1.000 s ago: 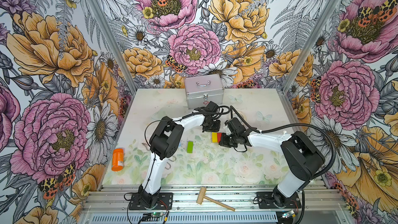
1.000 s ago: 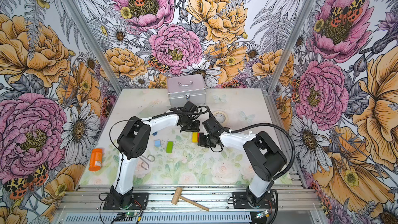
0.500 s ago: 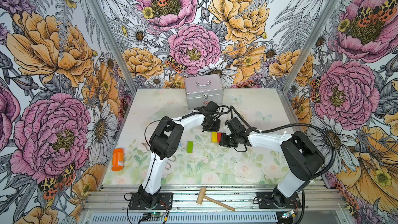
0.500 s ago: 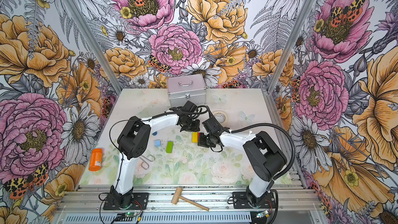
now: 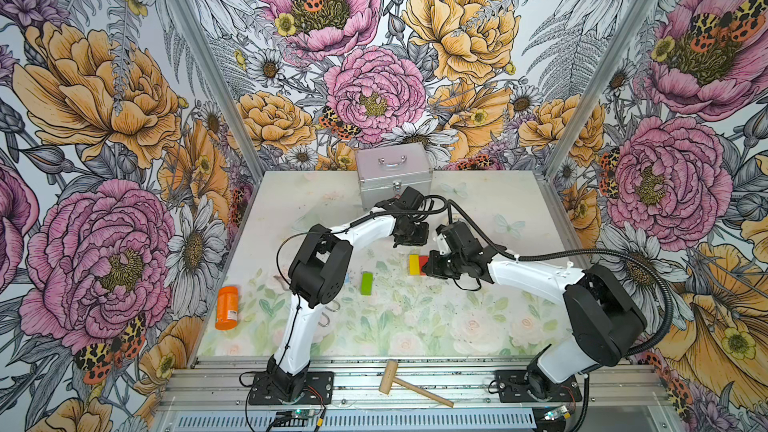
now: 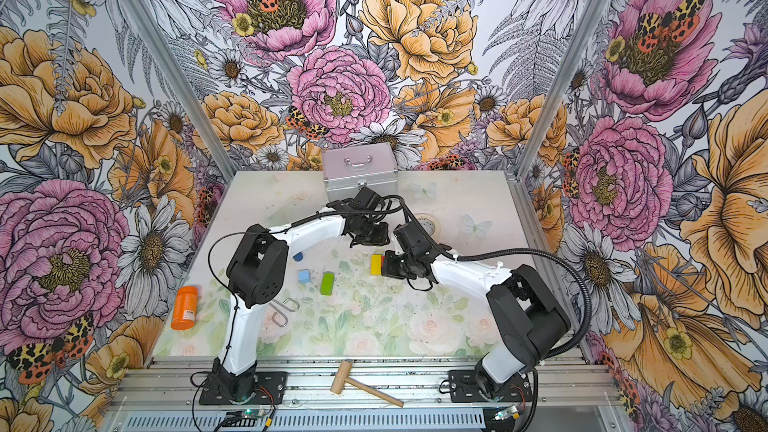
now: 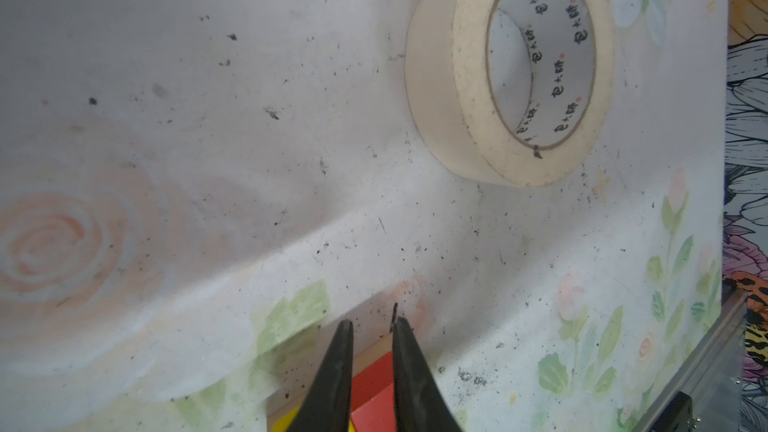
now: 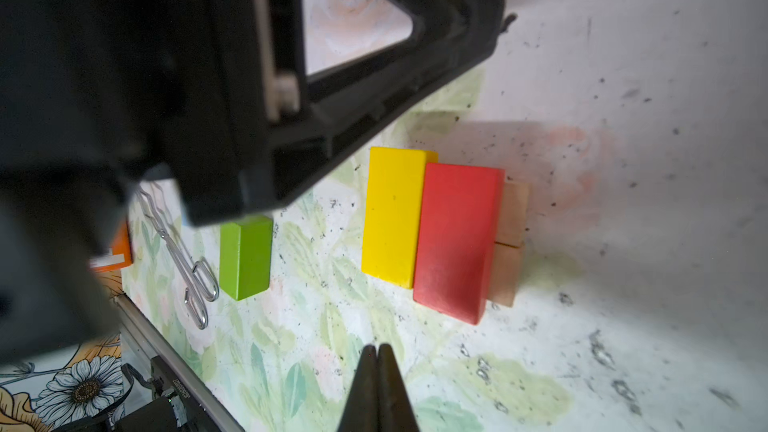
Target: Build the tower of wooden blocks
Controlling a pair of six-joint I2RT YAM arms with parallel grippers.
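Tower [image 5: 414, 264] is two layers so far, mid-table [image 5: 415, 326], in front of the silver case [image 5: 392, 178]. Yellow bar [image 8: 392, 214] and red bar [image 8: 457, 238] lie flat, side by side and touching, across the two tan bars [image 8: 513, 209]. Only the tan ends show, poking out past the red one, side by side.

Left gripper [image 7: 372, 326] sits right over the stack, jaws a narrow slit apart. Red shows through the slit in the left wrist view. Nothing clamped that I can see; can't tell if the fingers [image 7: 336, 371] touch the block.

Right gripper [image 8: 377, 353] is pinched fully closed and empty, tip near the red bar, not touching it.

Loose blocks:
- green bar [image 6: 327, 283] lies flat to the left of the stack, apart from it
- light blue cube [image 6: 304, 276] is just beside the green
- dark blue cylinder [image 6: 298, 257] is just behind the cube, close to the left arm

Other stuff:
- tape roll [image 7: 511, 68] lies flat behind the stack
- wire clip [image 8: 187, 259] is near the green bar
- orange bottle [image 5: 227, 307] is on its side at the left edge
- mallet [image 5: 409, 384] is on the front rail
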